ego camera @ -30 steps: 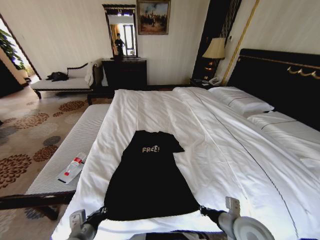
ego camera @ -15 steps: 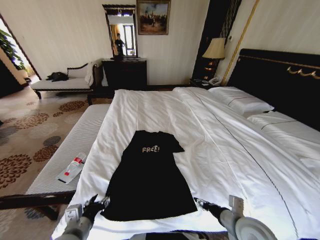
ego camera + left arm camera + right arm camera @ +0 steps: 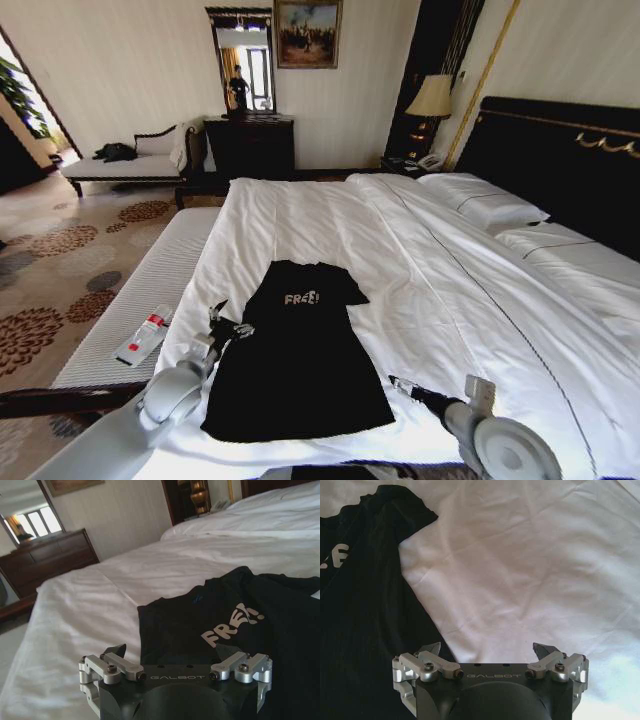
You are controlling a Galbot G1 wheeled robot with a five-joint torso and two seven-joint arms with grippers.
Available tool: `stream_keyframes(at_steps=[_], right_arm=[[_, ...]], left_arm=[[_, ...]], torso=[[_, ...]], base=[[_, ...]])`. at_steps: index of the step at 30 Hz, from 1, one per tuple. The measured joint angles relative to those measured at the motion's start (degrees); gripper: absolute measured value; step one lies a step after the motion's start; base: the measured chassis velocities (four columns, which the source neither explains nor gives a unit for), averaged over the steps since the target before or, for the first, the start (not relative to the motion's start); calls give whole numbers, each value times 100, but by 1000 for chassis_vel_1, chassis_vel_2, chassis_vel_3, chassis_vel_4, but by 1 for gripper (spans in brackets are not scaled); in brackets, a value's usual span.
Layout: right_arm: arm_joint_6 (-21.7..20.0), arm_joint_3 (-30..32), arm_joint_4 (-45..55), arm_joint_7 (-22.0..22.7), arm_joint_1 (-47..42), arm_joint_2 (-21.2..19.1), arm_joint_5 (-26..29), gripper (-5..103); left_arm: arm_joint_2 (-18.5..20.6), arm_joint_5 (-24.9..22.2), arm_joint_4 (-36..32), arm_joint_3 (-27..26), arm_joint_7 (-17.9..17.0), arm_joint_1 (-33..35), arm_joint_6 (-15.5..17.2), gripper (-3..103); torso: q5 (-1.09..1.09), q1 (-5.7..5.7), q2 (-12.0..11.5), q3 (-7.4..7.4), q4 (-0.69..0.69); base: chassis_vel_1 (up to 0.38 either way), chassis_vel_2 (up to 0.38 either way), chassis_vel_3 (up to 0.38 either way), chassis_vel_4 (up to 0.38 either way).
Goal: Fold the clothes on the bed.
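Nearest the robot, the right gripper (image 3: pixel 400 385) is hovering low over the white duvet just right of the shirt's near hem, its fingers (image 3: pixel 431 648) standing spread with nothing between them; in the right wrist view the gripper (image 3: pixel 487 651) is sitting over the shirt's right edge, one finger above black fabric and the other above bare sheet. A little farther in, the left gripper (image 3: pixel 228 322) is hanging at the shirt's left edge, beside its middle, fingers likewise spread and empty; its wrist view is showing the gripper (image 3: pixel 175 655) above the boundary between white duvet and black cloth. The black T-shirt (image 3: pixel 300 360) is lying flat on the near left part of the bed (image 3: pixel 470 300), hem toward the robot, collar away, white "FREE!" lettering (image 3: pixel 301 298) facing up. To the left, a striped bench (image 3: pixel 130 310) is running along the bed, carrying a flat packet (image 3: pixel 143 337). Farther off, pillows (image 3: pixel 485 205) are resting against the dark headboard (image 3: pixel 560 160).
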Motion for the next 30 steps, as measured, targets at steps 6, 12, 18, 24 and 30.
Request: stream_keyframes(at_steps=[6, 12, 18, 24, 30], right_arm=[[-114, -4, -45, 158, 174, 56, 202, 100], [-134, -78, -147, 140, 209, 199, 237, 100], [-132, -199, -228, 132, 272, 312, 215, 100], [-133, -224, -266, 151, 286, 442, 215, 100], [-154, -152, -301, 143, 224, 568, 213, 100]], left_arm=[[-186, -1720, 114, 915, -764, -1306, 1481, 100], [-251, -1738, 173, 1567, -905, -1984, 1956, 100], [-329, -1168, 441, 2193, -492, -2771, 2082, 100], [-540, -1106, 754, 3033, -215, -3877, 2310, 100], [-662, -1074, 864, 3526, -191, -4168, 2369, 100]], torso=[[0, 1, 0, 0, 0], [-1, -1, 1, -1, 2], [0, -1, 1, -1, 2], [1, -1, 1, -1, 0], [0, 0, 1, -1, 0]], base=[[0, 0, 0, 0], [0, 0, 0, 0], [0, 0, 0, 0], [0, 0, 0, 0], [0, 0, 0, 0]])
